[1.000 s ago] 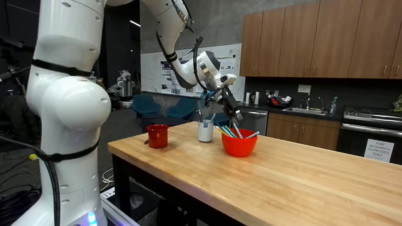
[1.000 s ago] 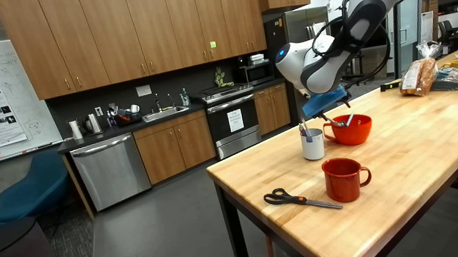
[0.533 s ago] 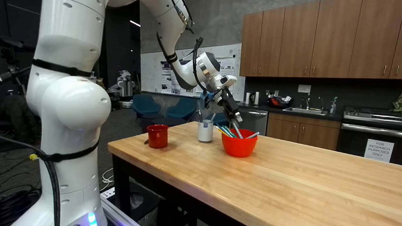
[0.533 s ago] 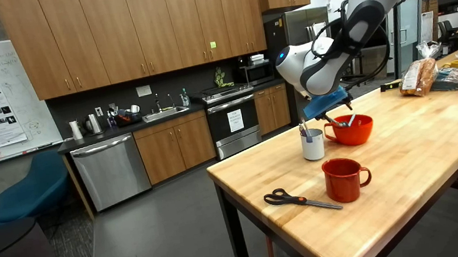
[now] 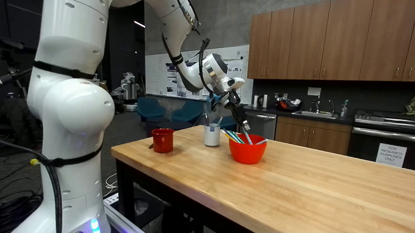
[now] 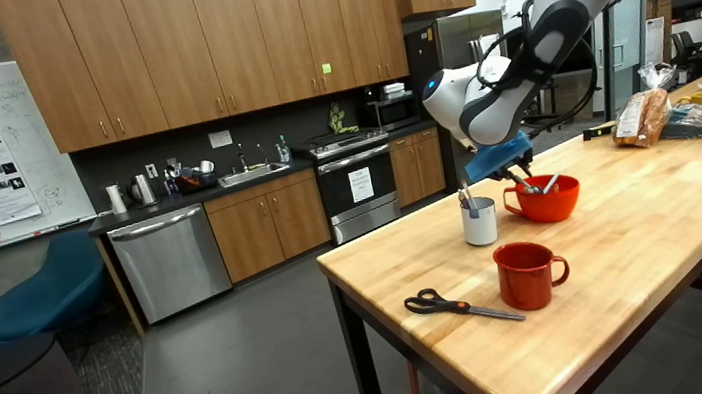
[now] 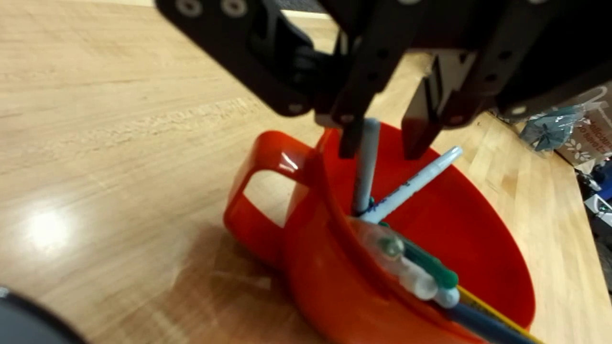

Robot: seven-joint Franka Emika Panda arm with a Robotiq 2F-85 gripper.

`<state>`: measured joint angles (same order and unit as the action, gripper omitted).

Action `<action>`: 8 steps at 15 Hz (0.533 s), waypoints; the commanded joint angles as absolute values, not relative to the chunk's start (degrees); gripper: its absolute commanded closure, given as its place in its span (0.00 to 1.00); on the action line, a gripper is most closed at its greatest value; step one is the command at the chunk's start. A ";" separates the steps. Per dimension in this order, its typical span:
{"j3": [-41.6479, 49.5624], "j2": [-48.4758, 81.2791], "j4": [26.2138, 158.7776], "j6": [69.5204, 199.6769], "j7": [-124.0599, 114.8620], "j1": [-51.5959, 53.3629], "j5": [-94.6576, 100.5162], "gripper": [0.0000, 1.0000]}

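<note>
My gripper [image 7: 382, 147] points down into the red bowl [image 7: 330, 277], its jaws part-way apart. A pale grey marker [image 7: 367, 162] stands up between the fingers, against or very near one finger [image 7: 351, 138]; a gap separates it from the opposite finger [image 7: 418, 134]. A similar marker [image 7: 411, 187] leans across the bowl just below. Along the rim lie a green pen [image 7: 432, 265], a yellow pencil [image 7: 497, 313] and several other pens. In both exterior views the gripper [image 5: 246, 127] is over the bowl [image 6: 553, 205]. Beside it stands a white cup [image 6: 481, 228] with utensils.
A red mug [image 6: 525, 282] stands near the end of the wooden table [image 5: 296, 194], and black-handled scissors [image 6: 455, 305] lie next to it. Farther along are a bread bag [image 6: 639, 118] and wrapped items [image 6: 693, 118]. A dark curved edge [image 7: 33, 315] shows low in the wrist view.
The fingers have come closer together around the upright marker. The bowl has shifted slightly to the right in both exterior views, and the pens in it have tilted a little.
</note>
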<state>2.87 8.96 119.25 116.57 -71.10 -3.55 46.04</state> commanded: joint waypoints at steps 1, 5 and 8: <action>3.46 9.14 118.26 115.28 -70.27 -2.72 44.94 0.99; 3.57 8.72 117.95 115.33 -70.24 -2.86 44.87 0.97; 3.88 7.78 117.40 115.51 -70.13 -3.13 44.59 0.97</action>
